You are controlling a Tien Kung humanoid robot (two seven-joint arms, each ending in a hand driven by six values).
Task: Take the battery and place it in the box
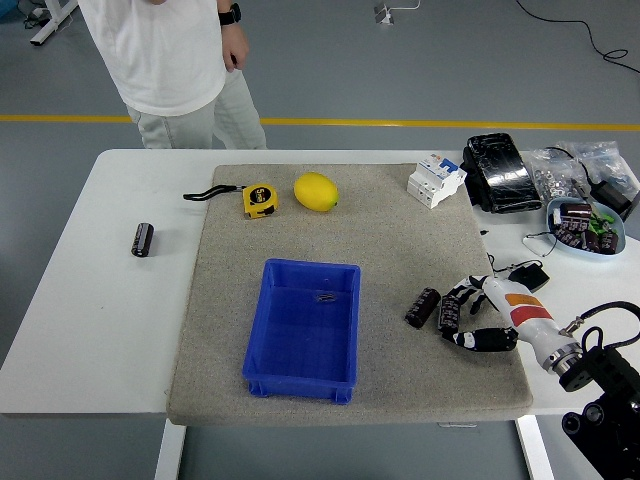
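Table (100, 330): white, grey mat (400, 250) over its middle.
Person (180, 60): far side, upper left, white shirt, black watch, hands off the table.
Loose battery (143, 239): dark cylinder on bare table left of the mat, well apart from everything.
Tape measure (260, 199): yellow, far left part of mat, black strap trailing left.
Lemon (316, 191): just right of the tape measure, on the mat.
Box (268, 330): blue, open top, mat centre-front, a small dark bit on its floor.
Battery (423, 307): dark cylinder lying on the mat right of the box, outside it.
Second battery (449, 314): just right of the first, against the fingers.
Right hand (472, 318): low over the mat's right edge, fingers (457, 297) curled round the second battery, thumb below; firm grip, cannot tell.
Breaker (436, 180): white, far right corner of mat.
Black pack (500, 172): on table right of the breaker.
Bowl (612, 244): pale blue, far right, small parts inside.
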